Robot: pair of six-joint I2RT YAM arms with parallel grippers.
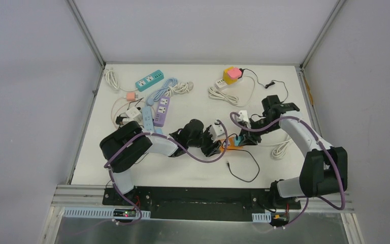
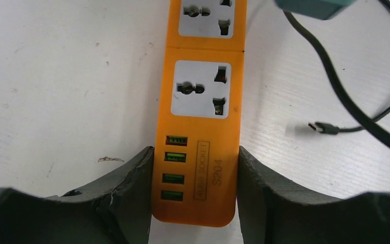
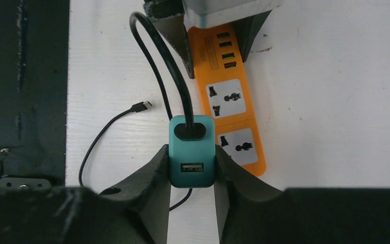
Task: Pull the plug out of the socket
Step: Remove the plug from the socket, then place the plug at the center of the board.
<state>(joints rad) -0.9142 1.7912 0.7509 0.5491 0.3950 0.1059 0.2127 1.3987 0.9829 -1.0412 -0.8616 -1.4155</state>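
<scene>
Black fingers (image 2: 127,188) of the left tool (image 2: 195,162) fill the bottom of the left wrist view. They are clamped on both long sides of the orange power strip (image 2: 203,76), at its end with the four green USB ports. Both grey sockets, running towards the top of that frame, stand empty, and the strip lies flat on the white bench (image 2: 56,76).

In the right wrist view the right tool (image 3: 191,162) grips the teal plug (image 3: 193,147) by its sides, low in the centre of the frame. The plug is out of the socket and overlaps the strip's left edge; whether it touches the strip I cannot tell. From the plug a black cable (image 3: 177,86) runs up the frame and loops at the upper left. A small connector (image 3: 142,107) lies on the bench left of centre.
</scene>
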